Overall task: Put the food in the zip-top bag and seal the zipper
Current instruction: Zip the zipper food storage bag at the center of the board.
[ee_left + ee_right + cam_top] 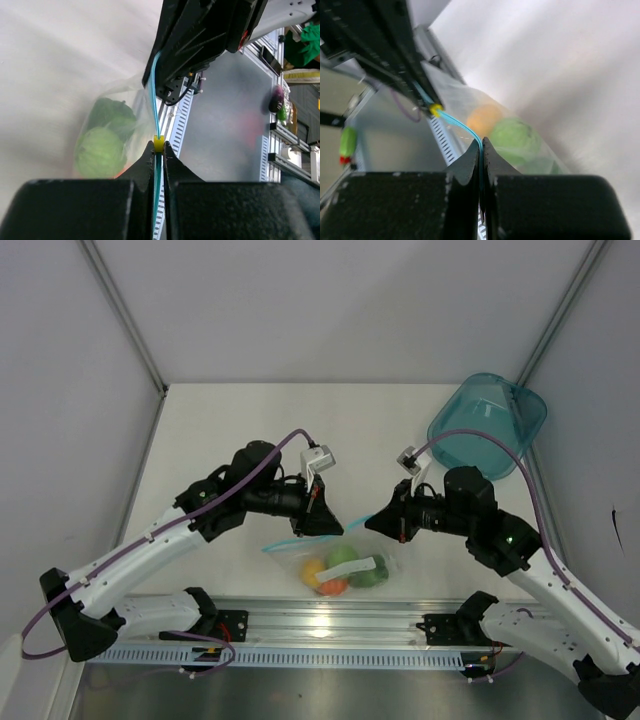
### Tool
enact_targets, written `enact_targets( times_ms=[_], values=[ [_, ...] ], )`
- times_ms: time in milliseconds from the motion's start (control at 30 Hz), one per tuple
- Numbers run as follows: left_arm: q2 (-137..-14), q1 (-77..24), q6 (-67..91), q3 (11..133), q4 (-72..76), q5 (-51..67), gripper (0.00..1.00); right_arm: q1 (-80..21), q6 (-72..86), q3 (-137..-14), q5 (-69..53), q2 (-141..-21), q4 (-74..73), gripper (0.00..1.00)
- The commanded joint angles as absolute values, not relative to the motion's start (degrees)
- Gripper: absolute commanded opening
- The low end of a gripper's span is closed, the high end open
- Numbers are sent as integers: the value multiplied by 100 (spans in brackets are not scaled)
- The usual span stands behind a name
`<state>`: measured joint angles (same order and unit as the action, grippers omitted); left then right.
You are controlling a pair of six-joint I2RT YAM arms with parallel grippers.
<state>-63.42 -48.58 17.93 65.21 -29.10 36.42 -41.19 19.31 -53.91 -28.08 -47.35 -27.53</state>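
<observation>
Zip-top bag of clear, crinkly plastic [297, 556] lies at the near middle of the white tabletop [220, 430], strung by its mouth between the two tools.

On the left, the left tool [158, 150] is pinched together on the thin blue-teal zipper [156, 90], its tips just beneath a small yellow slider [158, 143] riding that strip. From there the zipper runs rightward as one slightly slack, bowed line. Below it the belly of the bag sags toward the near edge with all four toy foods inside: the round yellow fruit [314, 571], the orange-red fruit [333, 586], the light green ball [343, 556] and the dark green vegetable [370, 577]. Whether the belly rests on the tabletop or hangs just clear of it I cannot tell from above.

Further right, the right tool [481, 147] is likewise clamped on the zipper, at its other end. Well apart, in the far right corner, a translucent teal plastic bowl [490, 420] leans against the wall.

The film looks thin, limp and slippery, and the food gives the only real weight, so the bag will swing and crease if held by its sides. The zipper is the stiffest part and the right place to hold. With the filling done, only the sealing seems left, and how much of the strip is already pressed shut is too fine to read.
</observation>
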Motion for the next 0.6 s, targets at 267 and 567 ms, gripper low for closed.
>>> enact_targets(
  times_ms=[267,567],
  values=[
    [-5757,-4860,2065,6399,-3375,3032,1,-4043,2645,-5142,-378,-4280,-2953,0],
    [-5160,-4860,2127,6109,-3639,2497,1,-4052,2663,-5194,-299,-4219,-3173,0]
  ],
)
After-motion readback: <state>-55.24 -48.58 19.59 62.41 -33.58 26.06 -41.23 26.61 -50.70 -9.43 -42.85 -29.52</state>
